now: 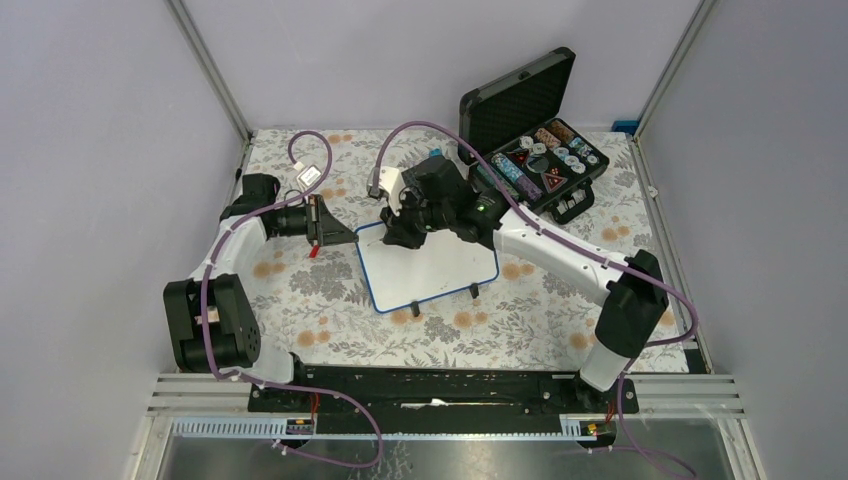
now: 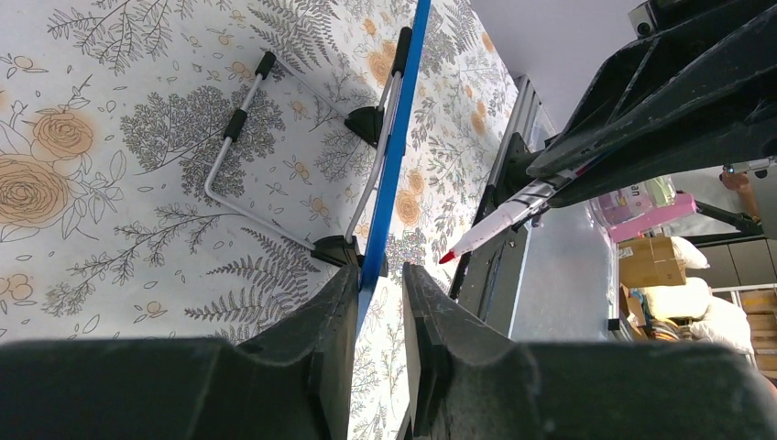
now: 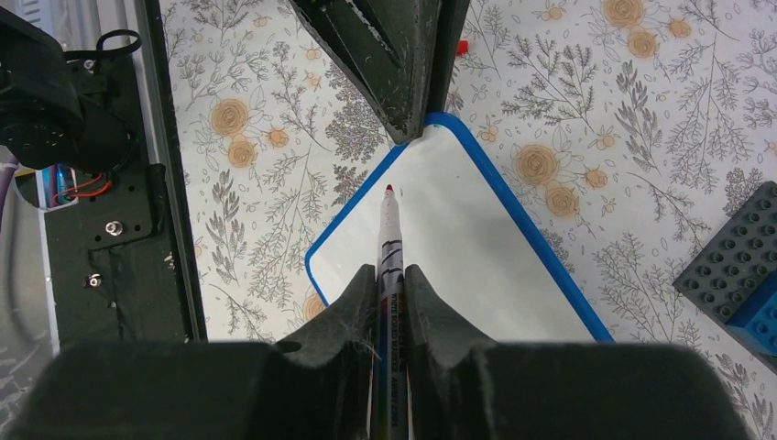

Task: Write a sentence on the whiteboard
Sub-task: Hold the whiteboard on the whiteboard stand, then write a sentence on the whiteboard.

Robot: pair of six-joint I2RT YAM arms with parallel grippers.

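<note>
The whiteboard point(image 1: 430, 268), white with a thin blue frame, sits tilted on its feet mid-table. My left gripper point(image 1: 345, 238) is at its left corner. In the left wrist view the jaws point(image 2: 378, 275) straddle the blue edge point(image 2: 396, 156); one finger touches it, and a narrow gap remains on the other side. My right gripper point(image 1: 400, 232) is shut on a red-tipped marker point(image 3: 389, 229). The tip hovers over the board's face point(image 3: 458, 257) near that same corner. The marker point(image 2: 499, 223) also shows from the left wrist. The sentence is not in view; the white face looks blank.
An open black case point(image 1: 535, 130) of small parts stands at the back right. A blue-grey studded baseplate point(image 3: 738, 266) lies beside the board. A small red cap point(image 1: 314, 252) lies by the left gripper. The board's wire stand point(image 2: 229, 147) shows underneath it.
</note>
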